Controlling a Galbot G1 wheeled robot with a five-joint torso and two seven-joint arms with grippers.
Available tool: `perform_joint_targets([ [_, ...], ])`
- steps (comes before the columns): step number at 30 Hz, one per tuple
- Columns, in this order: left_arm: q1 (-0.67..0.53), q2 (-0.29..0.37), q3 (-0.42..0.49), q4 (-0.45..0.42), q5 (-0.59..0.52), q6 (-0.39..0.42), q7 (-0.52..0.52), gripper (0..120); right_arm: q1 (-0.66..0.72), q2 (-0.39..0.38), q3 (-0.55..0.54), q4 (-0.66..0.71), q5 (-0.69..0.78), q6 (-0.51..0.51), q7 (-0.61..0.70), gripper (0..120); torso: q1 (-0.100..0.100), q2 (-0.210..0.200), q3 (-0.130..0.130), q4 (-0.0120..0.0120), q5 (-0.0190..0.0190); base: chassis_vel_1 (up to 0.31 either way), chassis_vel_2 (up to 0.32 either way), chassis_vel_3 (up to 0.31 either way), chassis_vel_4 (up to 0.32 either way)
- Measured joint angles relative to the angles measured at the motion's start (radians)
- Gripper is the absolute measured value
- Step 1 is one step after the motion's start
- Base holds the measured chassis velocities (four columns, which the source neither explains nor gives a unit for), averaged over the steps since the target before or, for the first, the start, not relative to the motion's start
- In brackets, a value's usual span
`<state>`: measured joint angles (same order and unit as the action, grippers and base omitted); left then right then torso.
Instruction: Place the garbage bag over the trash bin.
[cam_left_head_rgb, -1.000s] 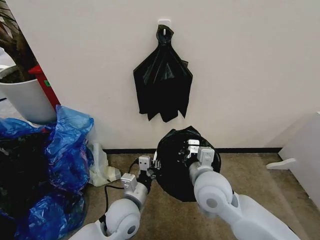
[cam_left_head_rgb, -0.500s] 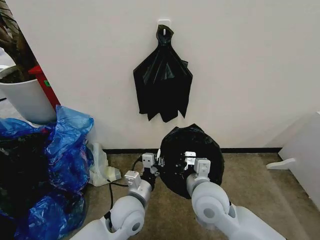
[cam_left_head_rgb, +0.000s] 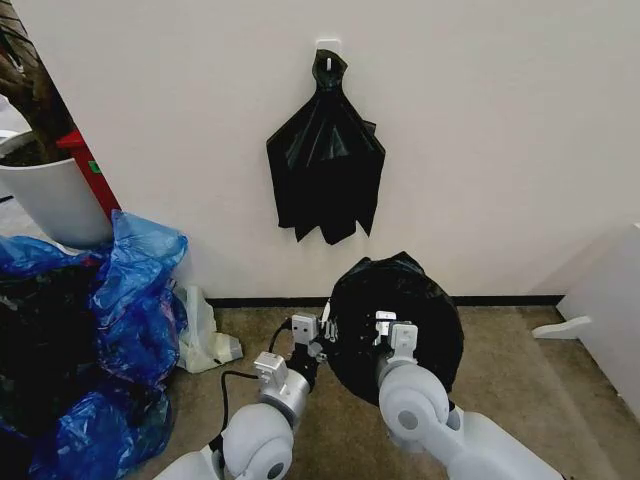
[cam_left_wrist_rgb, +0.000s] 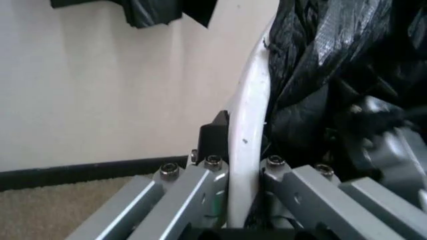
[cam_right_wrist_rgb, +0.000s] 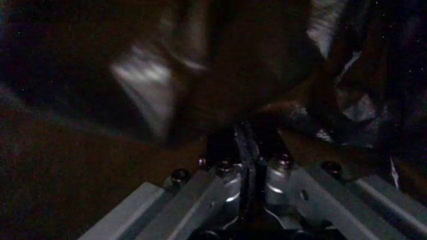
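Glossy crinkled black garbage bag (cam_left_head_rgb: 400, 315) draped over cream trash bin (cam_left_wrist_rgb: 245, 130). Left pincer (cam_left_wrist_rgb: 237, 172) clamps bin's rolled rim; right pincer (cam_right_wrist_rgb: 245, 150) pinches bag film.

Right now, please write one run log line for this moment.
left gripper: shut on trash bin rim | right gripper: shut on garbage bag | bag covers bin

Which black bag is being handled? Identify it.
The garbage bag draped over the trash bin, pinched by the right gripper; the other bunch hangs from a wall hook.
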<state>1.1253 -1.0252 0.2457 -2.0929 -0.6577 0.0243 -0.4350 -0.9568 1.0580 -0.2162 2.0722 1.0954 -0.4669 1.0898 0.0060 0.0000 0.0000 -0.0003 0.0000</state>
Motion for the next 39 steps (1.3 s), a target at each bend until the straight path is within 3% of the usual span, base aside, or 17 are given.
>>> perform_joint_targets([
  [11,-0.01,0.012,0.002,-0.02,-0.01,-0.001,0.001,1,0.003,0.02,0.021,-0.053,0.005,0.001,0.005,0,0.0,0.0,0.0,0.0,0.0,0.0,0.0,0.0,0.0],
  [25,-0.009,-0.007,-0.007,0.023,-0.009,0.002,-0.004,1,0.017,0.012,-0.001,0.066,0.036,-0.001,0.037,0,0.0,0.0,0.0,0.0,-0.0003,0.0,0.0,0.0,0.0],
  [35,0.017,0.044,-0.031,-0.022,-0.007,0.002,-0.001,1,0.042,-0.012,0.085,-0.002,0.043,-0.004,0.002,0,0.0,0.0,0.0,0.0003,0.0001,0.0,0.0,0.0,0.0],
  [39,0.003,0.049,-0.018,-0.028,-0.016,0.002,0.0,1,0.021,-0.019,0.115,-0.004,0.044,-0.004,-0.003,0,0.0,0.0,0.0,-0.0007,-0.0001,0.0,0.0,0.0,0.0],
])
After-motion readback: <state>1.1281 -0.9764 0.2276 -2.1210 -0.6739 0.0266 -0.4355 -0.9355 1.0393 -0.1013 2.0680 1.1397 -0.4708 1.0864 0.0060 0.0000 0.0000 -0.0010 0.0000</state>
